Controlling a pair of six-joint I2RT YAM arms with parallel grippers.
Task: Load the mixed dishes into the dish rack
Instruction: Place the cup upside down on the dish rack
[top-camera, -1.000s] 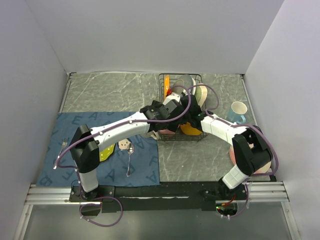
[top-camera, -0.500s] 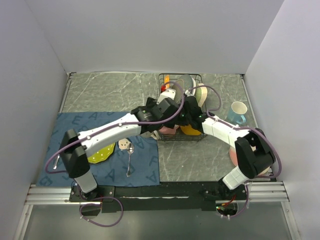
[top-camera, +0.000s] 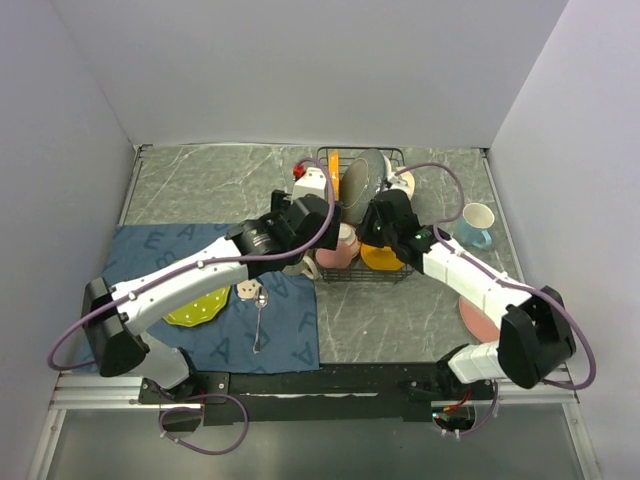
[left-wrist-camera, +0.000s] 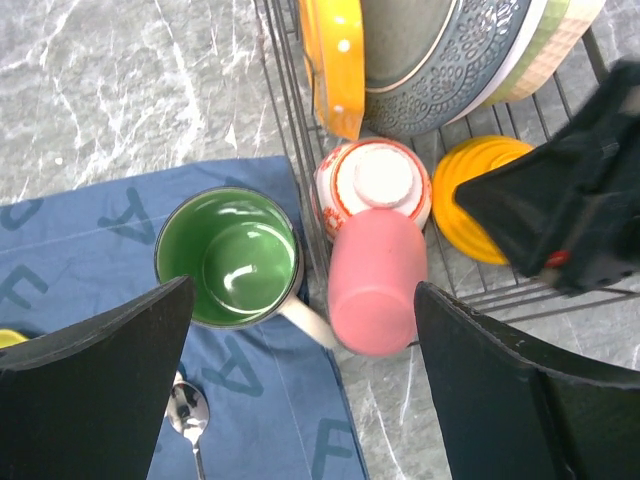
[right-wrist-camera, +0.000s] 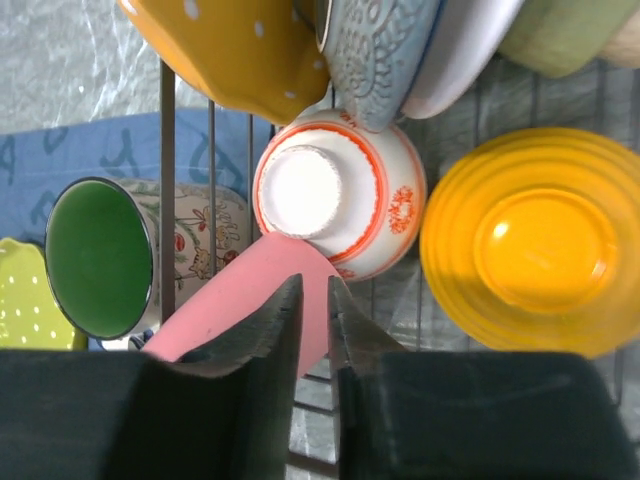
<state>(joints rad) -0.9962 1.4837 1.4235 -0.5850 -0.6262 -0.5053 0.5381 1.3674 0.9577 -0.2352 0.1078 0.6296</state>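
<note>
While the black wire dish rack (right-wrist-camera: 167, 180) stands at the far middle of the grey marbled table (top-camera: 200, 185), we see both arms meeting at its near left corner. There a pink cup (left-wrist-camera: 375, 285) lies on its side against an upturned white bowl with red patterning (left-wrist-camera: 372, 185). An upturned orange ribbed bowl (right-wrist-camera: 520, 240) sits just beside that. Behind them an orange dotted plate (left-wrist-camera: 335, 60) and a grey embossed plate (left-wrist-camera: 440, 60) stand on edge in the slots.

The right gripper (right-wrist-camera: 315, 285) hangs over the pink cup, its jaws a narrow slit apart with nothing between them. The left gripper (left-wrist-camera: 304, 285) hovers above cup and mug, its jaws spread wide and empty.

Just outside the rack's left wall, a flowered mug with a green inside (left-wrist-camera: 228, 258) stands upright on the blue cloth mat (top-camera: 150, 250), its handle reaching towards the pink cup. Also on the mat we find a lime-green dotted plate (top-camera: 198, 307), partly under the left arm, a metal spoon (top-camera: 259, 320) and a fork (top-camera: 128, 290). Right of the rack stands a blue mug (top-camera: 476, 225). A pink plate (top-camera: 475, 320) lies partly under the right arm.
</note>
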